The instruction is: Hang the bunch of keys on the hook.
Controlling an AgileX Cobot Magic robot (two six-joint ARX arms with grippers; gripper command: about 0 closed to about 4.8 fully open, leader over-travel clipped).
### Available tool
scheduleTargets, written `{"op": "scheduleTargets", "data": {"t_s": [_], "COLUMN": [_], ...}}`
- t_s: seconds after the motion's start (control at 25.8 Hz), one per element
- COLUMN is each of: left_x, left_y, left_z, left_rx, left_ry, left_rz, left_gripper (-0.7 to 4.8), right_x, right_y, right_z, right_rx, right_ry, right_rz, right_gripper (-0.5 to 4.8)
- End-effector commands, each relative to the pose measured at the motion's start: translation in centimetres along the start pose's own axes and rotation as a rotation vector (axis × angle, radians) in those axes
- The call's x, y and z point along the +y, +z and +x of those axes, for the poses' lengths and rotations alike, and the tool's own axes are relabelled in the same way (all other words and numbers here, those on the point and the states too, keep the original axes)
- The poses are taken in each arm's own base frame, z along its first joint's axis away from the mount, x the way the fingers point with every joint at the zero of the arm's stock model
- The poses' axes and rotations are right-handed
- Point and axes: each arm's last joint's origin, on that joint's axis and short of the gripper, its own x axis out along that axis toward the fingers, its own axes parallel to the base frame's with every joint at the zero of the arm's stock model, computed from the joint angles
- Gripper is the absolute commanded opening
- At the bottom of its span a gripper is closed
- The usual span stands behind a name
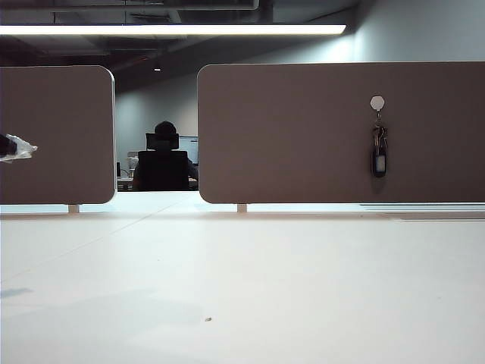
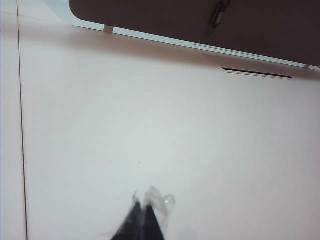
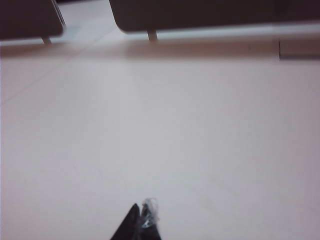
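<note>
And here it is: the bunch of keys (image 1: 378,155) dangles from the hook (image 1: 377,102), the little white hexagon fixed high on the brown partition panel (image 1: 303,136) at the back of the desk (image 1: 242,288). The black fob hangs straight down beneath the hook, flat against the panel, with the small metal keys bunched just above it at the ring.

Over to the left tool (image 2: 145,220): its dark fingers are pressed together to a point with some clear wrap most likely caught between them, fluttering at the tips. It hangs over bare desk, well apart from the keys, which sit far ahead of it and off to its right, just a sliver of the bunch (image 2: 218,15) peeking in at the panel's edge in the left wrist view. In the exterior view the left tool (image 1: 15,146) barely pokes in at the far left edge, in front of a second partition panel (image 1: 57,136).

The right tool (image 3: 141,222) is nearly the same story: fingers squeezed tight, but empty, a wisp of clear wrap at the tips, above open desk with the panels well ahead of it. It stays out of the exterior view.
</note>
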Motion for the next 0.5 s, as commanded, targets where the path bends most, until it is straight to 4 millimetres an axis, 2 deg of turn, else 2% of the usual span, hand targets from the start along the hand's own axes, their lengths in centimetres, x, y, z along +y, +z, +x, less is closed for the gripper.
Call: {"op": "scheduleTargets", "data": {"t_s": [0.04,0.27,0.5], "left_x": [0.0,0.8,3.5], "left_y": [0.1,0.7,1.8], "left_z": [0.0,-0.5,-1.6], "left_rx": [-0.010,-0.058,-0.204], "left_ry": [-0.003,0.013,0.294], "left_rz": [-0.001,-0.011,-0.023], "left_gripper": [0.04,0.04,0.04], "right_x": [0.2,0.5,0.5], "right_y": [-0.1,-0.1,0.4], "right_z": [0.2,0.3,0.2], "right_rx": [-0.010,-0.013,-0.071], "right_ry": [-0.030,-0.067,-0.072], "right_rz": [-0.008,-0.015,0.002], "right_gripper": [-0.09,-0.09,-0.09]}}
